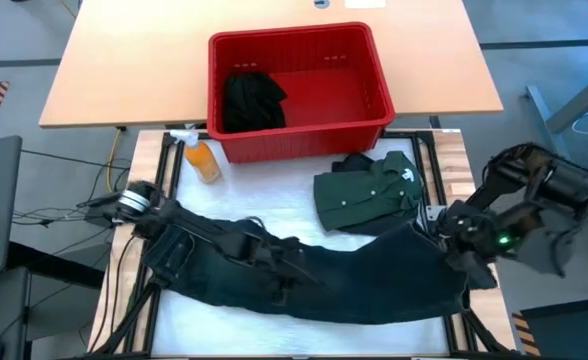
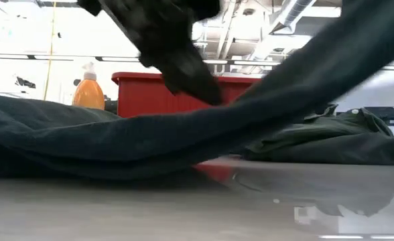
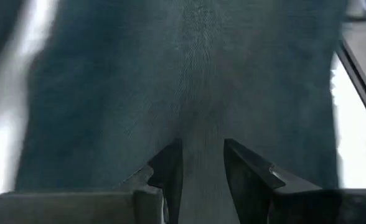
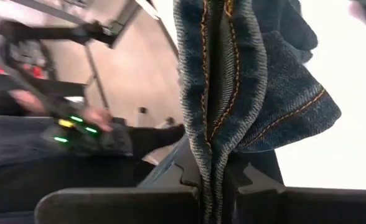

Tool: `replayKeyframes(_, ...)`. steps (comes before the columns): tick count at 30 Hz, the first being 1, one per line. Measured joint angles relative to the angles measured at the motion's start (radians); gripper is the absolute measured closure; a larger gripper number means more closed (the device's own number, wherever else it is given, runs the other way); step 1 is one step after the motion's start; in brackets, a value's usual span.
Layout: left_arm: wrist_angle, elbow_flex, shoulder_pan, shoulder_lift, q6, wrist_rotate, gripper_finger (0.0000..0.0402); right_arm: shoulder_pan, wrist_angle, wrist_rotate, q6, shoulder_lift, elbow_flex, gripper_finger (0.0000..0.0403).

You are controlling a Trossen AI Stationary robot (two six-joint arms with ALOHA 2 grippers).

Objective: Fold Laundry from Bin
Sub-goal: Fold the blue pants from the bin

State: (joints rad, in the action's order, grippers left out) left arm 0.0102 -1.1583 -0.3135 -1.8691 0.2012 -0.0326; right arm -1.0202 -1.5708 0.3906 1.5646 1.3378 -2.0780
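Note:
A pair of dark blue jeans (image 1: pixel 374 285) lies stretched across the white table mat, from the left side to the right. My left gripper (image 1: pixel 282 272) is part open above the jeans near their middle. My right gripper (image 1: pixel 446 232) is shut on their right end, which rises off the table in the low view (image 2: pixel 358 47). A folded dark green shirt (image 1: pixel 366 190) lies flat on the mat just beyond the jeans. The red bin (image 1: pixel 374 110) stands at the far side with a black garment (image 1: pixel 252 100) inside. My left gripper holds nothing between its two fingers (image 3: pixel 170 171), coming from the table's left. The cloth spreads out flat ahead of the fingers. My right gripper pinches several stacked layers of denim with orange-stitched edges (image 4: pixel 211 143) between its two fingers (image 4: pixel 248 180). This end is lifted clear of the table, and the cloth slopes down from it toward the left (image 2: pixel 264 100).
An orange spray bottle (image 1: pixel 202 158) stands at the bin's near-left corner. The tan tabletop (image 1: pixel 114 80) lies beyond and beside the bin. A black frame rail (image 1: pixel 436 170) borders the mat on the right. White mat (image 1: pixel 264 205) shows bare between the jeans and the bin.

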Motion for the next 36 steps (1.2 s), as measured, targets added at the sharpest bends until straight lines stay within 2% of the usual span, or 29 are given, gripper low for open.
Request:
replayKeyframes(5,0.097,-0.144,-0.004,-0.220,0.059,-0.041,0.0299,-0.045,-0.005,0.067,-0.064,0.033,-0.158,0.0369)
replayKeyframes(9,0.095,-0.368,0.005,-0.389,0.053,0.032,0.0299,-0.066,0.010,0.085,-0.184,0.059,-0.273,0.0369)
replayKeyframes(12,0.085,-0.571,0.002,-0.499,0.003,0.088,0.0299,-0.062,0.092,0.087,-0.263,0.028,-0.254,0.0369)
replayKeyframes(15,0.038,-0.763,0.000,-0.588,-0.011,0.119,0.0299,-0.058,0.101,0.089,-0.294,0.013,-0.254,0.0368)
replayKeyframes(18,-0.054,-0.925,0.009,-0.645,-0.085,0.161,0.0299,-0.058,0.104,0.089,-0.331,0.009,-0.259,0.0368)
replayKeyframes(22,-0.398,-1.067,0.020,-0.629,-0.230,0.106,0.0299,-0.062,0.117,0.087,-0.357,0.010,-0.269,0.0368)
replayKeyframes(26,-0.694,-1.127,0.022,-0.621,-0.394,0.046,0.0299,-0.074,0.153,0.088,-0.415,0.009,-0.270,0.0368)
replayKeyframes(28,-0.768,-1.122,0.022,-0.622,-0.441,0.069,0.0299,-0.073,0.174,0.088,-0.451,0.010,-0.270,0.0368)
replayKeyframes(31,-0.677,-1.055,0.021,-0.622,-0.479,0.133,0.0299,-0.072,0.173,0.103,-0.466,0.009,-0.270,0.0367)
replayKeyframes(36,-0.358,-0.933,0.020,-0.624,-0.447,0.136,0.0299,-0.028,0.166,0.108,-0.469,0.024,-0.270,0.0367)
